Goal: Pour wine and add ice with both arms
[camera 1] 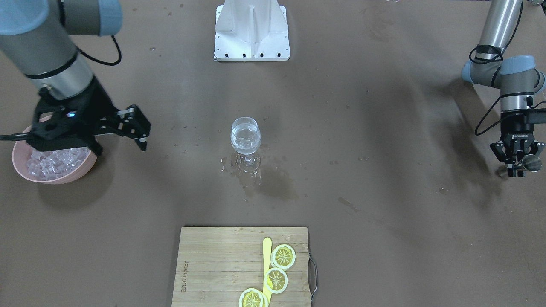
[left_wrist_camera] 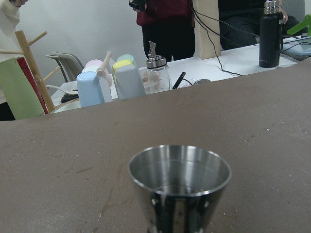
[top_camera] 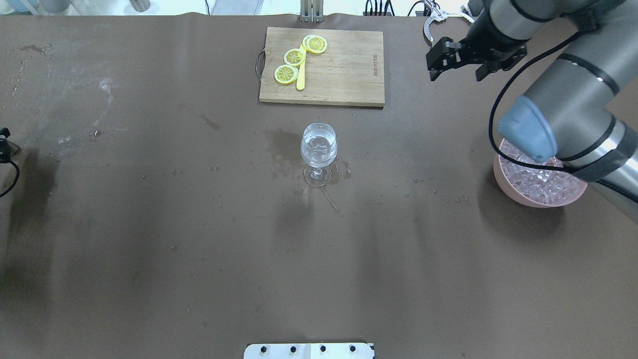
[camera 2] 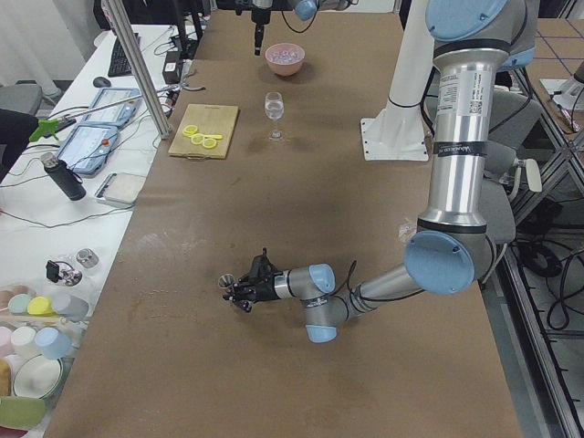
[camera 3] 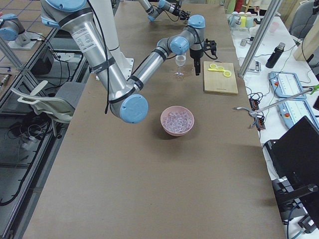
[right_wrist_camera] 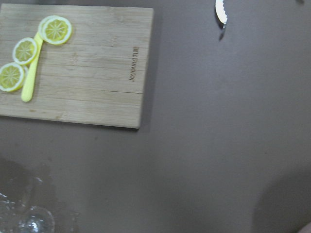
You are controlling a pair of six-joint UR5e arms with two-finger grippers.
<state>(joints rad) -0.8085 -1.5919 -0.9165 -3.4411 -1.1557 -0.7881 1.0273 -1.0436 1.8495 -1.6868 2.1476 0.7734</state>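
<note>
Brown cloth covered the table [camera 1: 384, 128], marked with damp stains, as seen from the operators' side. At the far left of that view sat a pink bowl [camera 1: 59, 179] heaped with the ice [camera 1: 55, 162], small clear cubes. The right arm reached over it, and the right gripper [camera 1: 138, 128] hung in the air just beside the bowl's inner edge, fingers spread wide with nothing between them. At the table's centre a wine glass [camera 1: 245, 136] stood upright with the wine [camera 1: 245, 145], a little colourless liquid, in its bowl. Small puddles [camera 1: 228, 164] glinted around its foot. Behind it was the white base plate [camera 1: 251, 38]. On the near edge lay a wooden cutting board [camera 1: 213, 264] with several lemon slices [camera 1: 283, 256] and a yellow utensil [camera 1: 267, 251]. At the far right, well apart from the glass, the left gripper [camera 1: 517, 170] was low over the table, clamped on a small steel cup [camera 1: 532, 162]. The left wrist view showed the cup upright. Whether it held any liquid could not be told.
</note>
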